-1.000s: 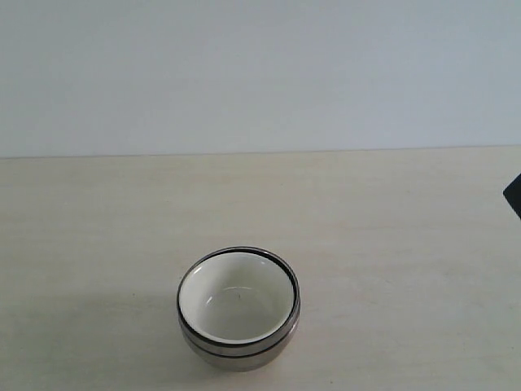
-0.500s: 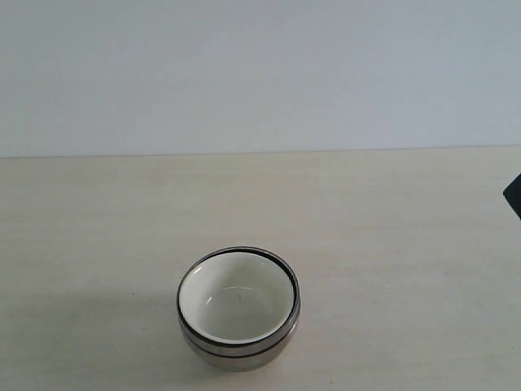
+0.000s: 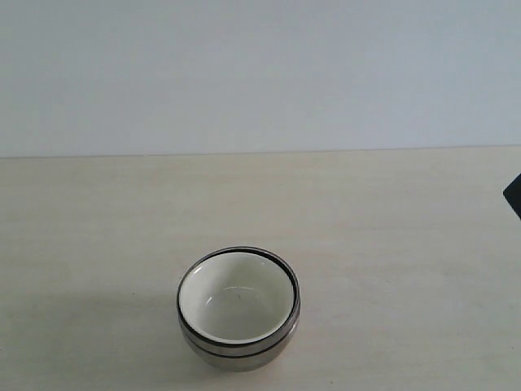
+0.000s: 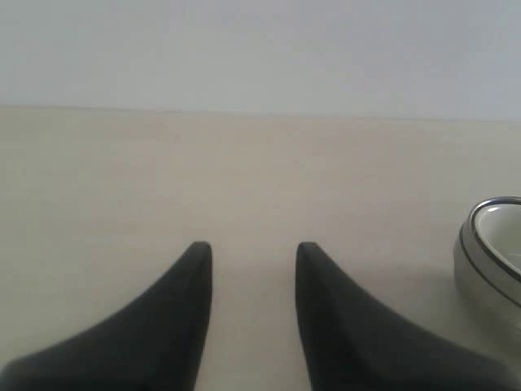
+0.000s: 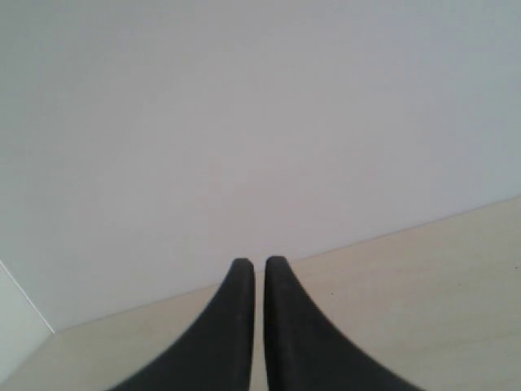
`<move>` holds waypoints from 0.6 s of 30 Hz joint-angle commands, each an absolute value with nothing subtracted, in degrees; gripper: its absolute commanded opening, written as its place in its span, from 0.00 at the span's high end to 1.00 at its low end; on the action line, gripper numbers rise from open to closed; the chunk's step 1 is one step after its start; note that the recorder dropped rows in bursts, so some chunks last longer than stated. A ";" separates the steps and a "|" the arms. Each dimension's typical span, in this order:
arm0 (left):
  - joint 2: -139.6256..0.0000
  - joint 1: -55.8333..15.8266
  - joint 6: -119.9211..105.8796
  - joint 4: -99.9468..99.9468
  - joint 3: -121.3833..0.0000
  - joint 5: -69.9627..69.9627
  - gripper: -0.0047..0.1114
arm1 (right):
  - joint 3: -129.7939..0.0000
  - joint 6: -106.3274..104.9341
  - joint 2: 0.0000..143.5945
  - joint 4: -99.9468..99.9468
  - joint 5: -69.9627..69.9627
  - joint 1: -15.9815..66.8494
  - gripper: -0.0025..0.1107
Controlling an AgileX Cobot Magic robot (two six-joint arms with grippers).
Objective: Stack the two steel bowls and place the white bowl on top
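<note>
The two steel bowls (image 3: pixel 241 349) sit nested near the table's front edge, their shiny rims showing as two bands. The white bowl (image 3: pixel 236 305) rests inside the upper one. In the left wrist view the stack (image 4: pixel 491 252) shows at the picture's edge, apart from my left gripper (image 4: pixel 254 251), which is open over bare table with nothing between its fingers. My right gripper (image 5: pixel 254 265) is shut and holds nothing; it points at the wall and the table's far edge. In the exterior view only a dark corner (image 3: pixel 514 195) at the right edge shows.
The pale wooden table (image 3: pixel 391 228) spreads around the stack. A plain light wall (image 3: pixel 260 73) stands behind it.
</note>
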State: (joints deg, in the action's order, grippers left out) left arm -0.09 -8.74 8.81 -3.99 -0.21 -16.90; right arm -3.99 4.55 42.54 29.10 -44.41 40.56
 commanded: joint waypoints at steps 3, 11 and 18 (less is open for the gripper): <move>0.00 -8.62 9.30 -4.32 0.00 -17.18 0.68 | -3.97 3.88 42.21 29.08 -44.78 40.56 0.98; 0.00 -8.62 9.30 -4.32 0.00 -17.18 0.68 | -3.97 2.86 42.21 29.08 -44.78 40.56 0.98; 0.00 -8.62 9.30 -4.32 0.00 -17.18 0.68 | -3.97 -2.68 33.39 28.97 -36.39 36.41 0.98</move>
